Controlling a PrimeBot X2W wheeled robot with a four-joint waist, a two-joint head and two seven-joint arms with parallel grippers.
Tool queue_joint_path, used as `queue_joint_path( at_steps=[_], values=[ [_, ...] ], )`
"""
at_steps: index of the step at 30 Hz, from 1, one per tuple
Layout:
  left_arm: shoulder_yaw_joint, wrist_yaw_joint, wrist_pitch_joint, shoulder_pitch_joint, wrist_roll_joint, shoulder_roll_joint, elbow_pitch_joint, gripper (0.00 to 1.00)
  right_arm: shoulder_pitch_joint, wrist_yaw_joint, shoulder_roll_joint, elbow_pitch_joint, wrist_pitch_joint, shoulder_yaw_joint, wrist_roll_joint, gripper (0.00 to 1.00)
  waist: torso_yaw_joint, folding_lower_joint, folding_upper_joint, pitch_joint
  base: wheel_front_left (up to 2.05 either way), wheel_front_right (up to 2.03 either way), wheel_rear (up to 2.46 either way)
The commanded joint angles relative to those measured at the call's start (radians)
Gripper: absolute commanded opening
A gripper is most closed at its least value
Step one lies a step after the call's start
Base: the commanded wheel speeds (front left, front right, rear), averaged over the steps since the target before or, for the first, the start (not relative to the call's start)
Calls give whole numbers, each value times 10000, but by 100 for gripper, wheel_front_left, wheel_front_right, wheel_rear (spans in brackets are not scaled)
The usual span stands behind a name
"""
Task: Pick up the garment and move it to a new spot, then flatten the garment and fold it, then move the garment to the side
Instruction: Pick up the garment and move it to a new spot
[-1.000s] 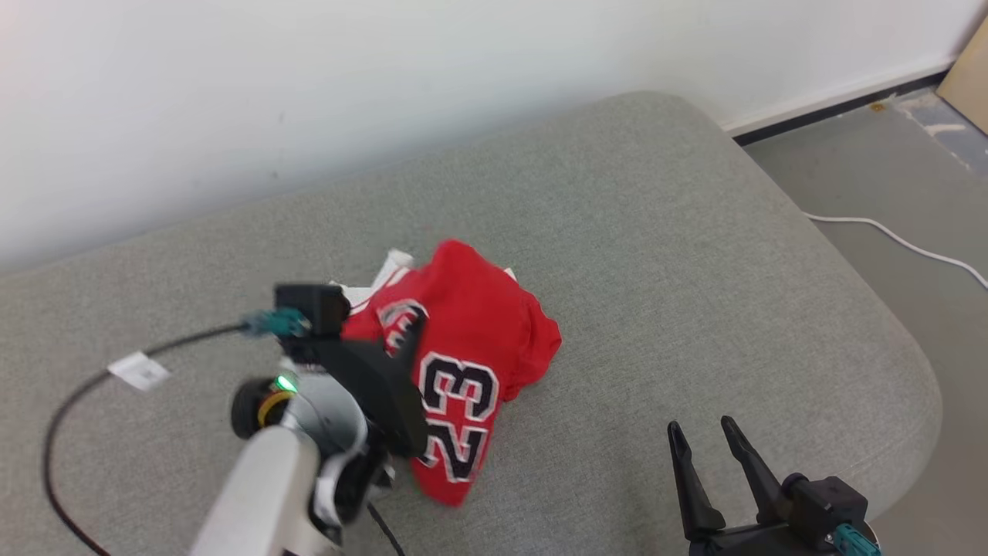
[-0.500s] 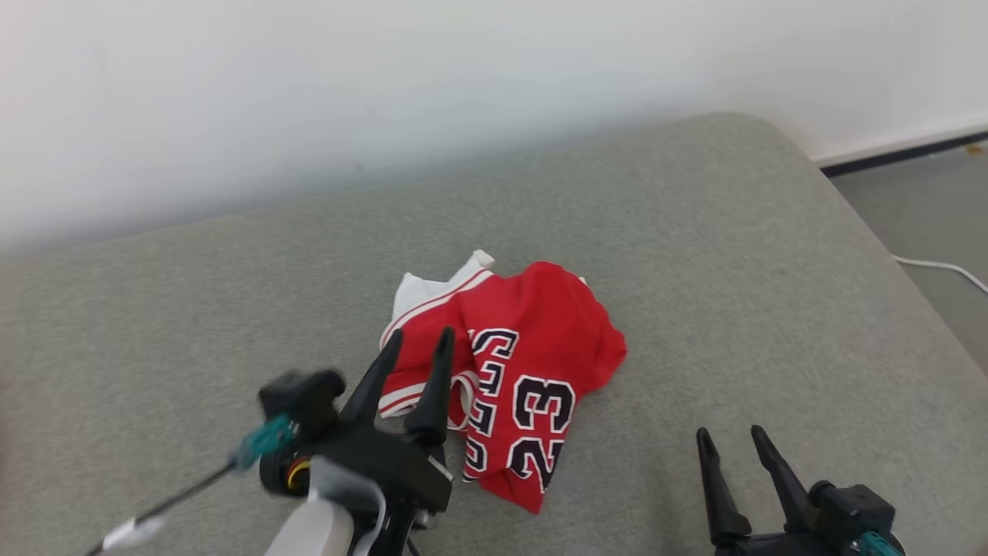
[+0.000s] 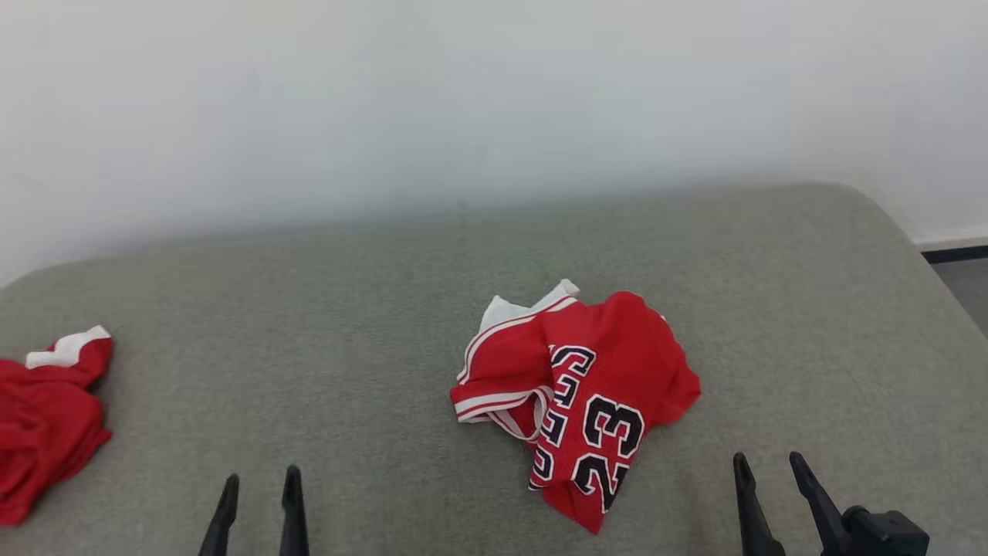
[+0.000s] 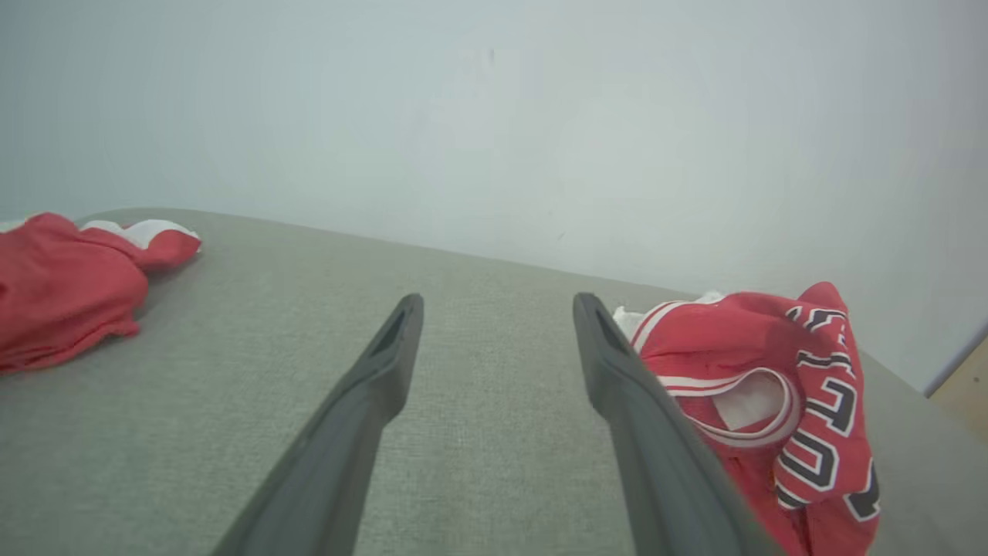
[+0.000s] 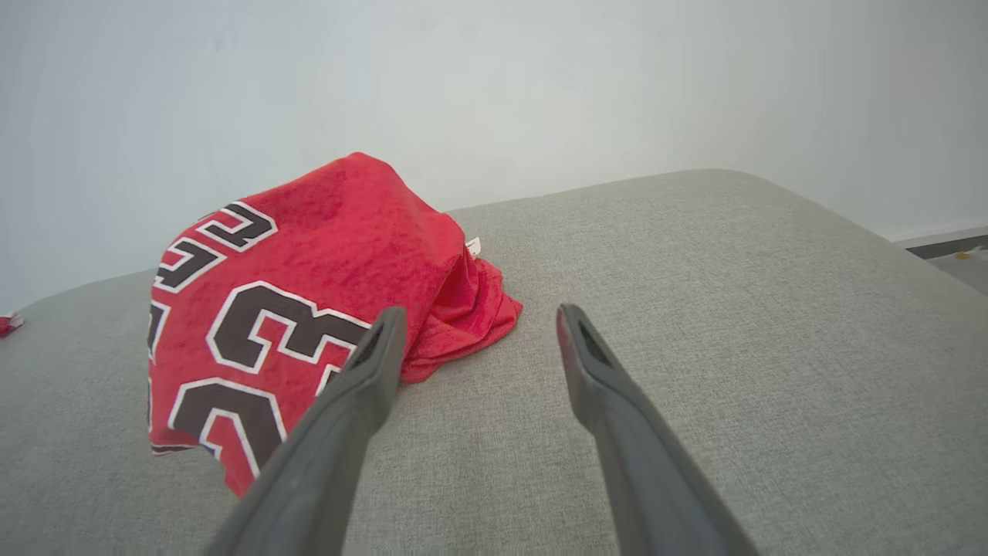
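Red jersey (image 3: 617, 347) lies crumpled in a heap on the grey cushion (image 3: 347, 309), right of centre in the head view. It is not flat and not folded. White trim and a white patch show at its back-left edge. A black "23" with white outline faces up on the near flap, with more black lettering to its left. Nothing touches the jersey.

Left hand (image 3: 261, 477) is at the lower left of the head view, fingers spread wide, holding nothing. It is over bare cushion, and the jersey is off to its right, apart from it. The left wrist view shows an opening of the jersey with striped trim, past the hand's right finger.

Right hand (image 3: 768, 461) is at the lower right, fingers also wide apart, holding nothing. It is near the jersey's right side but clear of it. In the right wrist view the jersey sits to the left of the fingers.

A second red garment (image 3: 46, 417) with white trim is bunched at the cushion's far left, well apart from the jersey. A white wall (image 3: 463, 100) stands behind.
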Motion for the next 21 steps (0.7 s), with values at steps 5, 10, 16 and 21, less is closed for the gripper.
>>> queue_joint_path(
  at_steps=[5,10,16,21],
  values=[
    [783,-258,-34,1072,1226,-42,-46,100,489,-21,-1,-148,127,-142,-148,100,717,1,0,-424,0,0,0],
    [1216,-621,-33,1434,1750,-111,280,100,846,-21,-3,-187,241,-260,-251,100,960,1,0,-529,0,0,0],
    [1599,-860,-34,1542,1938,-258,341,100,952,-21,-3,-312,317,-268,-230,100,966,1,0,-499,0,0,0],
    [1529,-992,-35,1420,2152,-325,374,100,867,-21,-1,-379,303,-181,-122,100,899,1,0,-407,0,0,0]
  ],
)
